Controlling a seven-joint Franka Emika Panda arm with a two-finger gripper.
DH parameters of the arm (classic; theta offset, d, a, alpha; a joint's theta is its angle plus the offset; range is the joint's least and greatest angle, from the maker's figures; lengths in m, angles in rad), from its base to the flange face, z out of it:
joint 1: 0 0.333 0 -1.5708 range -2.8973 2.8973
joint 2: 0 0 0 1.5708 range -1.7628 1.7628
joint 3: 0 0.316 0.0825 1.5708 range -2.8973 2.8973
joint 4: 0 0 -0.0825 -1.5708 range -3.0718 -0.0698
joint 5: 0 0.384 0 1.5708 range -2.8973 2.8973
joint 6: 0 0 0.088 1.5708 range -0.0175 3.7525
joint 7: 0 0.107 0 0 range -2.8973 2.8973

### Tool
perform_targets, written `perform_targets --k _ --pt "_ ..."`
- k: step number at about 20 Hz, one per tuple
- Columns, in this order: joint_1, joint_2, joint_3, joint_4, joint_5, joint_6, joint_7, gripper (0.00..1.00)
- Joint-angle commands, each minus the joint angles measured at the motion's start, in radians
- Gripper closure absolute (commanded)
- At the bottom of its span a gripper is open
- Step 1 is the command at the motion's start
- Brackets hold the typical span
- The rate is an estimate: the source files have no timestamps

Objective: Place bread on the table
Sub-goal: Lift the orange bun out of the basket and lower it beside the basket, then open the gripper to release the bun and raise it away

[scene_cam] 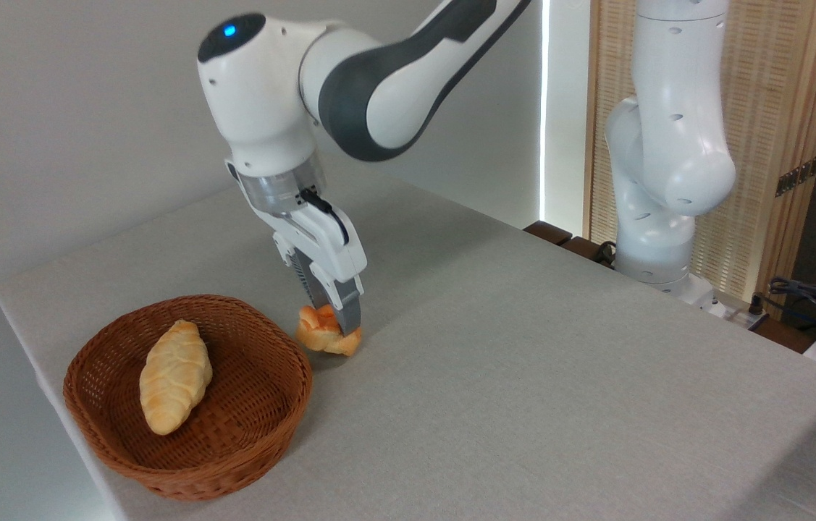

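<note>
A: Nearest the camera?
B: Round brown wicker basket [187, 405] on the front left part of the desk [523, 376]. One pale yellow oval loaf [174, 376] lies inside it, long axis running front to back, near the middle of the basket's floor.

A: The desk surface?
B: Light grey woven cloth, flat. The basket sits close to its left edge.

A: And the bread?
B: Small orange-brown knotted bun [326, 335], lumpy, outside the basket. Just beyond the basket's right rear rim, very near it; contact with the rim not clear. Its underside looks to be at the cloth, a shadow tight beneath it.

A: Gripper state?
B: Gripper [335, 318] points down over the bun, tilted slightly. Grey fingers [348, 311] narrowly spaced and closed on the bun, one finger crossing its front right side. The other finger is mostly hidden behind.

A: Further back from the basket?
B: White and dark grey arm [350, 79] rises up and right from the gripper, blue light on its joint cap. Far beyond the basket, at the desk's right rear edge, the arm's white base column [668, 159] stands before a slatted wooden screen [777, 145]. Dark cables [813, 297] lie at the far right.
</note>
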State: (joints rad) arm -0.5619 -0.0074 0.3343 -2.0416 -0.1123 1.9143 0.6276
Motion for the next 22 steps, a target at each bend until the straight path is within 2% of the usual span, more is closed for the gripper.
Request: perform_targets --k 1,12,20,22 --pt "-0.013 -0.016 0.005 -0.045 -0.001 0.051 0.035 0.0" --pt "-0.018 -0.006 0.005 -0.036 -0.001 0.043 0.038 0.0" --pt "-0.018 -0.051 0.005 0.138 0.0 0.019 0.024 0.0" --pt "-0.012 -0.062 0.009 0.173 0.014 -0.011 0.026 0.0"
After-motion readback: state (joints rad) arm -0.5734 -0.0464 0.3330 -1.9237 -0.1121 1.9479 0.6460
